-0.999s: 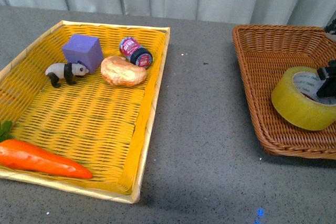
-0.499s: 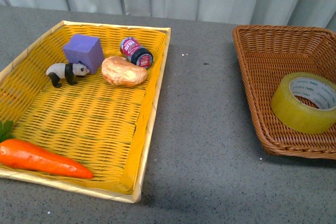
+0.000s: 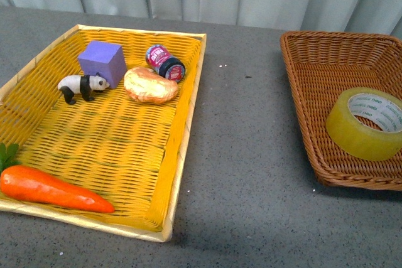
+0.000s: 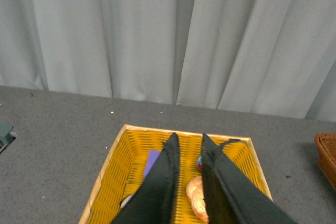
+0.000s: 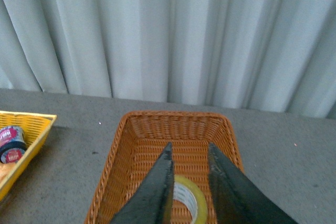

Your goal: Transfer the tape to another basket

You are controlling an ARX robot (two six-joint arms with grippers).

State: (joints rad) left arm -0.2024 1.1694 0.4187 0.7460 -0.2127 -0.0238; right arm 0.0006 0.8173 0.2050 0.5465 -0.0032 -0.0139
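Observation:
The yellowish tape [image 3: 365, 123] roll lies tilted inside the brown wicker basket [image 3: 301, 80] at the right, against its near side. From the right wrist view, the tape [image 5: 190, 200] shows below and between the black fingers of my right gripper [image 5: 189, 147], which is open and raised above the basket [image 5: 131, 145], holding nothing. My left gripper [image 4: 187, 139] is open and empty, hovering high over the yellow tray [image 4: 121, 156]. Neither gripper shows in the front view.
The shallow yellow tray [image 3: 182, 117] at the left holds a purple cube [image 3: 102, 61], a toy panda [image 3: 80, 85], a bread roll [image 3: 149, 86], a small can [image 3: 164, 62] and a carrot [image 3: 53, 189]. Grey tabletop [image 3: 245, 155] separates the two baskets. Curtains hang behind.
The right gripper, seen at the tape earlier, has drawn back out of the front view. The tape stays in the brown basket. The view has shifted slightly.

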